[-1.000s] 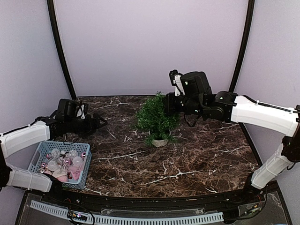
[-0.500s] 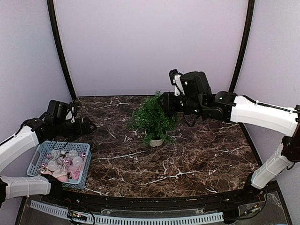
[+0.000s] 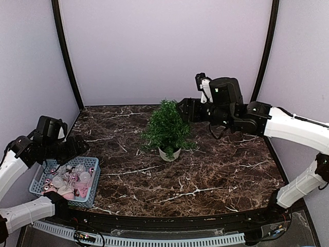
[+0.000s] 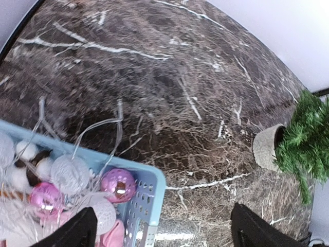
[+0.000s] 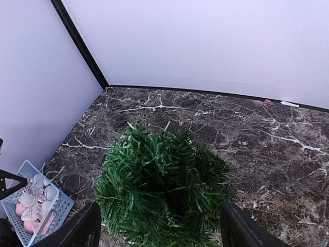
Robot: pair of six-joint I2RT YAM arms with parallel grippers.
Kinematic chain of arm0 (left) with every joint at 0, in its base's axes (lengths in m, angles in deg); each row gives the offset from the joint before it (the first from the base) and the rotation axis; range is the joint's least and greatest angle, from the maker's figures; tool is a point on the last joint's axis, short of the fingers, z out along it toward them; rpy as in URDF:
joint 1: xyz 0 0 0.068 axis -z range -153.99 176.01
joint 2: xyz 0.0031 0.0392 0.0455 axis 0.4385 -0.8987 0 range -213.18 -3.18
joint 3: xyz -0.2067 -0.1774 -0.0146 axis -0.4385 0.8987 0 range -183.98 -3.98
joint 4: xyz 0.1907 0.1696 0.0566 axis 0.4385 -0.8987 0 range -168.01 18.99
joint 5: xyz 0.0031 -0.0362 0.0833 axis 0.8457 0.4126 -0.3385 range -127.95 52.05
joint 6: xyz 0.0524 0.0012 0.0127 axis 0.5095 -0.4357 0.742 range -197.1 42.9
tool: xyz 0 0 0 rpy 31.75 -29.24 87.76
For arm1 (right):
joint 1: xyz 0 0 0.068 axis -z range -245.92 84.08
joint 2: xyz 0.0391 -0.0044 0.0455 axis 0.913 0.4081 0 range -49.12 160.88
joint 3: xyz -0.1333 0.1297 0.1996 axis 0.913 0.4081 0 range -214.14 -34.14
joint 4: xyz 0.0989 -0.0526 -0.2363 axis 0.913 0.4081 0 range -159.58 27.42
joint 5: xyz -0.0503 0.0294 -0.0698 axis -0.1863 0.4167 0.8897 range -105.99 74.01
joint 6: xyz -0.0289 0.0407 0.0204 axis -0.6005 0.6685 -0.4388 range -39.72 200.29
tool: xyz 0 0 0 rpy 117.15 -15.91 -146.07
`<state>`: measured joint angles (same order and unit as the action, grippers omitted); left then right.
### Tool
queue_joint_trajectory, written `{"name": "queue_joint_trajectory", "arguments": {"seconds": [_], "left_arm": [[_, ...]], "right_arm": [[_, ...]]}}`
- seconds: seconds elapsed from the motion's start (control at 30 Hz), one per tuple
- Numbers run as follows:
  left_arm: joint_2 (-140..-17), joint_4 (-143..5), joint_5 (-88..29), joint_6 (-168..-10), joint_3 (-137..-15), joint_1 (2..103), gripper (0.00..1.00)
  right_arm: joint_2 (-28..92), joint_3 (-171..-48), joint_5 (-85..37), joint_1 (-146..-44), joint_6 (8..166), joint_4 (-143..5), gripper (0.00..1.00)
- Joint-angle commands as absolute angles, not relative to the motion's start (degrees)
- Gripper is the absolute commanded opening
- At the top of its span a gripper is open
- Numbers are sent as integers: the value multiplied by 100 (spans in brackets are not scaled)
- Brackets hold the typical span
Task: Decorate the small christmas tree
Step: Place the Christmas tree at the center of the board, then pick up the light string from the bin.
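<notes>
From the top external view, I see the small christmas tree (image 3: 167, 127) standing upright in its pale pot (image 3: 169, 153) on the dark marbled table (image 3: 221, 170), about mid-table and a little toward the back. My right hand (image 3: 186, 110) is up at the level of the crown, just beside it on the rear right. Its fingers are spread and I see nothing between them. My left hand (image 3: 78, 149) is at the far left, over the back edge of the light-blue basket (image 3: 94, 181) and well apart from the tree. The basket lies at the near left corner of the table, filled with pink and white baubles (image 3: 72, 177).

On the left wrist view, the left hand's fingers (image 4: 77, 231) sit in the two bottom corners, spread wide and empty. Between them I look down on a corner of the basket (image 4: 154, 180), with a shiny pink bauble (image 4: 117, 186) against its wall and white ones beside it. Past a stretch of bare table, the tree (image 4: 307, 139) and its pot (image 4: 264, 146) show at the right edge.

On the right wrist view, the right hand's fingers (image 5: 77, 229) are wide apart in the lower corners. The tree's crown (image 5: 162, 185), seen from above, fills the space below and between them. I cannot tell whether either finger touches the needles. The basket (image 5: 54, 206) shows at the lower left.
</notes>
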<state>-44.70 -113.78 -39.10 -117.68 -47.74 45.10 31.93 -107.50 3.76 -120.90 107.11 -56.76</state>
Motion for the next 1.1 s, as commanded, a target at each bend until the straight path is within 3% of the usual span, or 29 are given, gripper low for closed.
{"name": "queue_joint_trajectory", "arguments": {"seconds": [0.0, 0.17, 0.4, 0.53, 0.6, 0.83, 1.07], "left_arm": [[-4137, -12433, -4712, -12462, -4721, 4517, 86], [-3885, -12300, -4756, -12855, -4180, 4510, 84], [-4410, -11579, -4948, -12668, -3993, 4409, 96], [-4929, -11241, -4785, -12425, -3849, 4261, 96], [-5096, -11100, -4881, -12238, -3792, 4168, 94], [-5368, -10621, -4968, -11789, -3700, 3821, 67], [-5654, -10158, -4764, -11685, -3447, 3565, 59]], "right_arm": [[2814, -10566, 662, -12023, 10721, -5887, 81], [2389, -10160, 545, -11772, 10778, -5979, 85], [1962, -9607, 173, -11449, 11061, -6166, 87], [1755, -9478, 204, -11434, 11135, -6141, 87], [1655, -9389, 250, -11426, 11180, -6162, 87], [1538, -9253, 269, -11390, 11271, -6199, 86], [1590, -9307, 186, -11388, 11295, -6163, 85]]}}
